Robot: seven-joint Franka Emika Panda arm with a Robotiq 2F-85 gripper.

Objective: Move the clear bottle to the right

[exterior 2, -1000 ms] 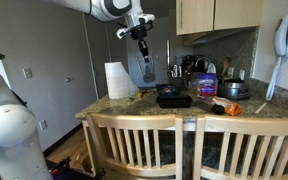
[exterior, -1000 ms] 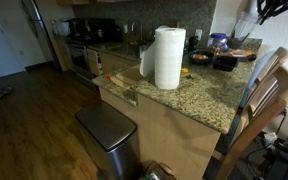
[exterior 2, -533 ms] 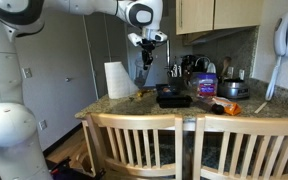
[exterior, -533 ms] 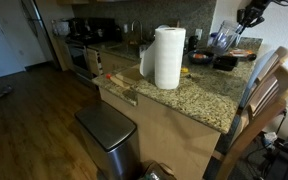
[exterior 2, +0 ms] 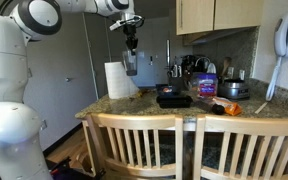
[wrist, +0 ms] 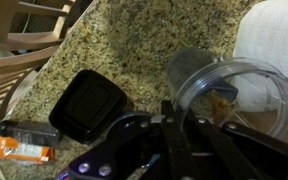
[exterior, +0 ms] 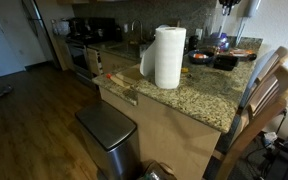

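Observation:
My gripper (exterior 2: 131, 45) is shut on the clear bottle (exterior 2: 131, 65) and holds it in the air above the granite counter (exterior 2: 134, 104), off to the side of the white paper-towel roll (exterior 2: 117, 80). In the wrist view the bottle (wrist: 234, 95) hangs roughly upright between my dark fingers (wrist: 179, 112), with its open rim toward the camera. In an exterior view only a blurred part of the gripper (exterior: 227, 6) shows at the top edge, and the bottle is not clear there.
A black square container (wrist: 89, 105) sits on the counter below, also seen in an exterior view (exterior 2: 174, 99). A blue-topped container (exterior 2: 206, 85) and pots stand behind it. An orange packet (wrist: 19, 150) lies near wooden chairs (exterior 2: 144, 145). A steel bin (exterior: 109, 135) stands on the floor.
The gripper, with the bottle in it, has moved from above the black container toward the paper-towel roll and a little higher. Nothing on the counter has moved.

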